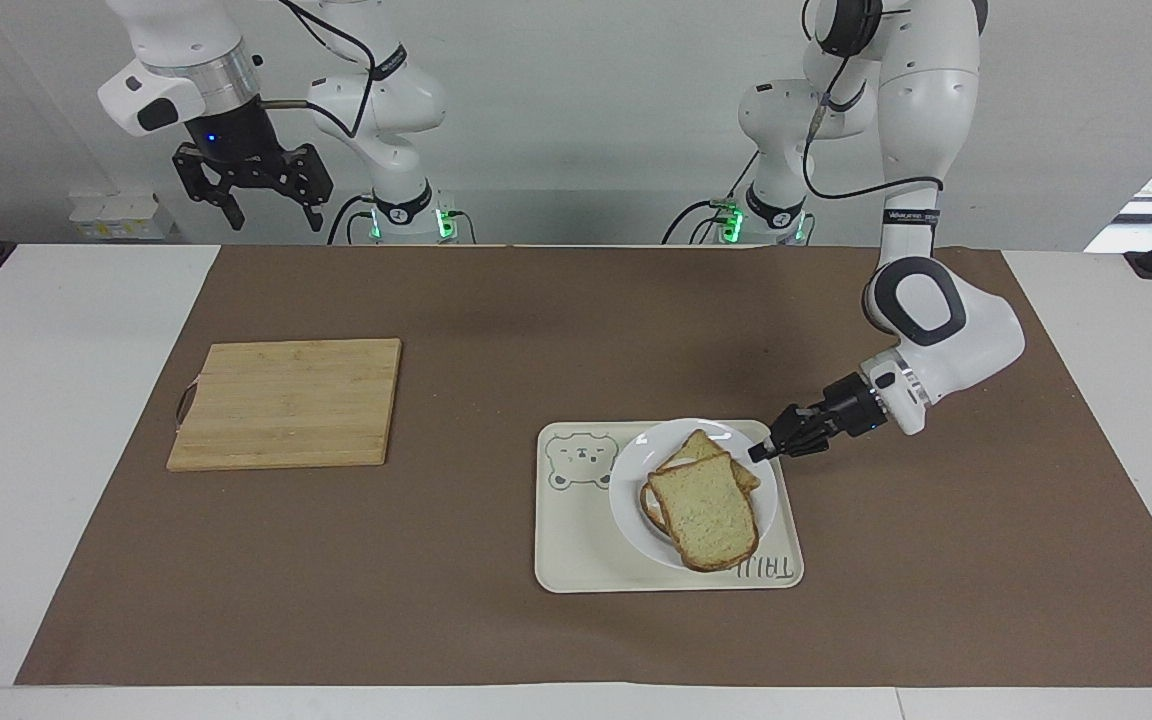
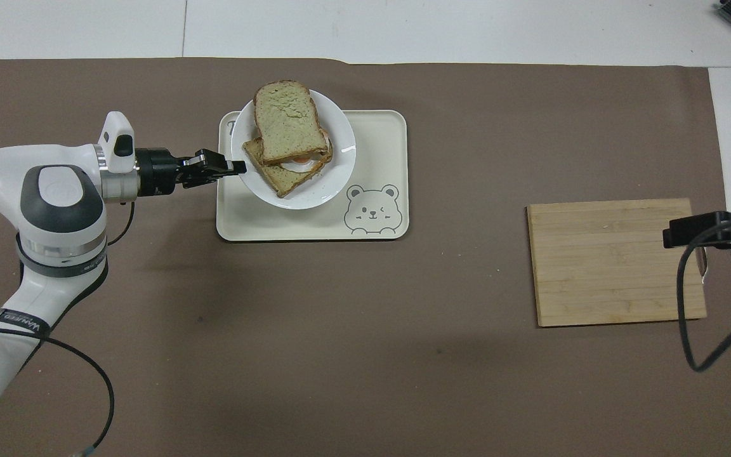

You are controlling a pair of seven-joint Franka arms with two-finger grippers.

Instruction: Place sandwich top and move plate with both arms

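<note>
A: Facing view, surface first. Brown mat (image 1: pixel 496 620) over a white table (image 1: pixel 26 480), pale wall at the robots' end. Wooden cutting board (image 1: pixel 286 403) toward the right arm's end.

B: Where is the plate (image 1: pixel 636 520)?

A: Over the cream tray (image 1: pixel 576 550); whether it rests on it or is just above, I cannot tell. The left gripper (image 1: pixel 762 450) is pinched shut on the plate's rim at the side toward the left arm's end.

B: The sandwich top (image 1: pixel 704 508)?

A: On the stack, lying flat, over a lower slice (image 2: pixel 276 179) turned askew beneath it. In the overhead view its long axis runs roughly away from the robots, rounded crown farthest from them.

B: Any writing?

A: Tray reads "TAIJI", partly covered by the plate, with a bear drawing (image 2: pixel 372 210) at the corner. A band on the left arm has lettering, too small to read.

B: Right gripper (image 1: pixel 261 205)?

A: Raised over the outer edge of the cutting board, fingers spread, waiting.
</note>
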